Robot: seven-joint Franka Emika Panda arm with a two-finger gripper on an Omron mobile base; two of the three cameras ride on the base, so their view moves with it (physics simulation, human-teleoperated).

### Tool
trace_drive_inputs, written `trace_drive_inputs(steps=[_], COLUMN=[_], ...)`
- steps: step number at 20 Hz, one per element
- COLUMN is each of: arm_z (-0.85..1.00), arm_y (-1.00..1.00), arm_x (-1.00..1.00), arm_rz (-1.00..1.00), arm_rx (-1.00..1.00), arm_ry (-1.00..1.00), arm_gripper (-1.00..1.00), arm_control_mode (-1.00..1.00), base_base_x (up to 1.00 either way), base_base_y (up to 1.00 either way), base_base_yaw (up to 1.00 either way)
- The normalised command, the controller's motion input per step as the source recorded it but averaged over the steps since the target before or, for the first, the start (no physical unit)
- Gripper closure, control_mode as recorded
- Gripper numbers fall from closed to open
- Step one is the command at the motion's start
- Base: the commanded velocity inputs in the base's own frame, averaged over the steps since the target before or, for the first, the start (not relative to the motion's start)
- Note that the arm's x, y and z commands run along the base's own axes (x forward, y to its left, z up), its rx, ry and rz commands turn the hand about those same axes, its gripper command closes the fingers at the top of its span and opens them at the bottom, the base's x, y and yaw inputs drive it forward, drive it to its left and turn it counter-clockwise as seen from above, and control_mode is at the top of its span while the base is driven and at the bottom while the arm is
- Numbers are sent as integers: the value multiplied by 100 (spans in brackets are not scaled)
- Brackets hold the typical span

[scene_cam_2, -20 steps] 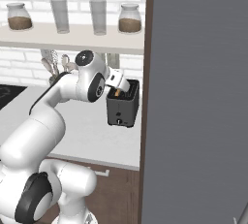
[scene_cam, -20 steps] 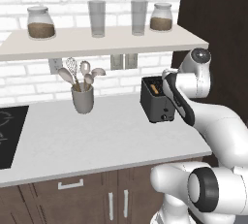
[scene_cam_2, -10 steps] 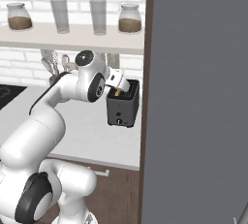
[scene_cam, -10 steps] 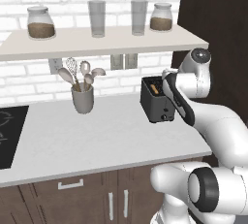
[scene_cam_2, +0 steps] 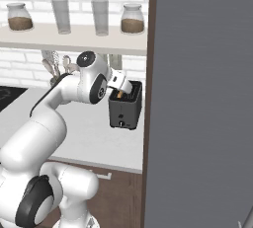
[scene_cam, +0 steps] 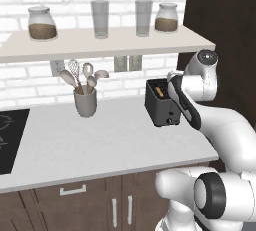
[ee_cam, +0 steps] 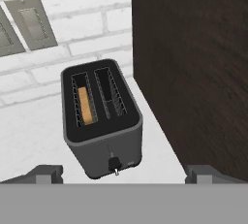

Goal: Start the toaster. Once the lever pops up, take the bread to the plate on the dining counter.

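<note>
**Arm holds still over the toaster**

Nothing has shifted since a moment ago: the gripper (ee_cam: 123, 173) hangs above the toaster (ee_cam: 101, 119) as before, jaws spread wide and holding nothing. The toaster stands on the grey surface (scene_cam: 100, 145) at its right end, beside the dark cabinet (ee_cam: 193, 63). The bread (ee_cam: 85, 105) sits down in its left slot; the right slot is bare. Farther left, a utensil cup (scene_cam: 85, 102) holds spoons and a whisk.

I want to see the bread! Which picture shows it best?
The hand view: it looks down into the toaster, so the bread shows in the left slot. The left base view gives a sliver; in the right base view it's a speck beside the arm.
</note>
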Motion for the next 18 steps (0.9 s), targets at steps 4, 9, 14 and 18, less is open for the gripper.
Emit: trace_drive_inputs(steps=[4, 9, 14, 18], arm_z=[0, 0, 0, 0], arm_y=[0, 0, 0, 0], arm_x=[0, 0, 0, 0], arm_rz=[0, 0, 0, 0], arm_rx=[0, 0, 0, 0], arm_ry=[0, 0, 0, 0], arm_gripper=[-100, -100, -100, -100], arm_control_mode=[-100, -100, -100, -100], base_base_x=[0, 0, 0, 0], base_base_y=[0, 0, 0, 0], base_base_yaw=[0, 0, 0, 0])
